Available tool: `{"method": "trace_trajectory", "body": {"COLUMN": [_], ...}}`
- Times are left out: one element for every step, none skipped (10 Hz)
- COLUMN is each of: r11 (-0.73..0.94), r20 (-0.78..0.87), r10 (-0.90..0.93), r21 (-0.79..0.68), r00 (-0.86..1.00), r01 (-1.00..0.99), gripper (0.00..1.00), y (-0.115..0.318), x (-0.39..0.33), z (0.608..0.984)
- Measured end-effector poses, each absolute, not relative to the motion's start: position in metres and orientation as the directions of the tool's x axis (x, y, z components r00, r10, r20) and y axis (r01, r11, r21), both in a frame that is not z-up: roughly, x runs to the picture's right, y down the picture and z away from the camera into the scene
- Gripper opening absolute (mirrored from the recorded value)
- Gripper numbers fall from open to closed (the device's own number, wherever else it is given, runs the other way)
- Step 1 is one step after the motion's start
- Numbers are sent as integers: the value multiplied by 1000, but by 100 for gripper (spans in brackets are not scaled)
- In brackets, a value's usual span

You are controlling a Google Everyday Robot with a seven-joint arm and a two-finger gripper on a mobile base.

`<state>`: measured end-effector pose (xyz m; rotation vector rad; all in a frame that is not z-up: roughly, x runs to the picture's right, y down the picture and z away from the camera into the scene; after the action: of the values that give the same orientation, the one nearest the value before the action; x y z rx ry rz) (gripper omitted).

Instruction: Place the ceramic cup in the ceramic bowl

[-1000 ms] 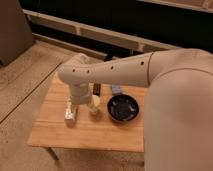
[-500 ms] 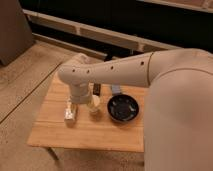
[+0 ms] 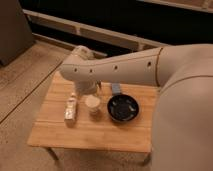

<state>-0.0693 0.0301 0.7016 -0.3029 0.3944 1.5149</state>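
Seeing arm [image 3: 120,67] reaching in from the right, over the back half of the table [image 3: 100,135]. Finding gripper [image 3: 91,93] hanging at the arm's end, pointing down, just above and behind the cup [image 3: 93,106]. Reading the fingers as standing apart; seeing nothing clamped between them, though the wrist is hiding most of them.

Noting cup standing upright on the table near its middle, rim showing, not lifted. Noting bowl [image 3: 123,107] sitting just right of the cup, close beside it but apart, and holding nothing. Noting bottle [image 3: 71,110] lying on its side just left of the cup, long axis running front to back. Seeing a small bluish item [image 3: 116,88] behind the bowl, partly under the arm; unable to tell what it is.

Comparing with both earlier frames: finding only the arm shifted. Arm changing pose, gripper now a little higher and over a slightly different spot with the same opening. Cup, bowl and bottle remaining where they were. Cup still outside the bowl.
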Motion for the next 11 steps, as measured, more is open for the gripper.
{"method": "trace_trajectory", "body": {"r11": [35,34,36,37,37,15,-3,-25,-37,-60,-70], "r20": [-428,-428,-428,-428,-429,-446,-456,-467,-469,-465,-461], "r10": [904,904,904,904,903,895,889,881,878,877,878], "r21": [54,55,52,52,53,62,84,110,125,135,142], "r00": [8,7,11,11,10,-15,-42,-74,-92,-117,-128], "r01": [-998,-998,-998,-998,-998,-998,-996,-994,-991,-989,-987], "gripper": [65,65,65,65,65,65,65,65,65,65,65], "y": [29,29,29,29,30,35,36,38,37,32,30], "x": [-67,-66,-68,-69,-68,-60,-46,-29,-19,-7,1], "z": [702,702,702,702,703,712,718,724,729,737,741]}}
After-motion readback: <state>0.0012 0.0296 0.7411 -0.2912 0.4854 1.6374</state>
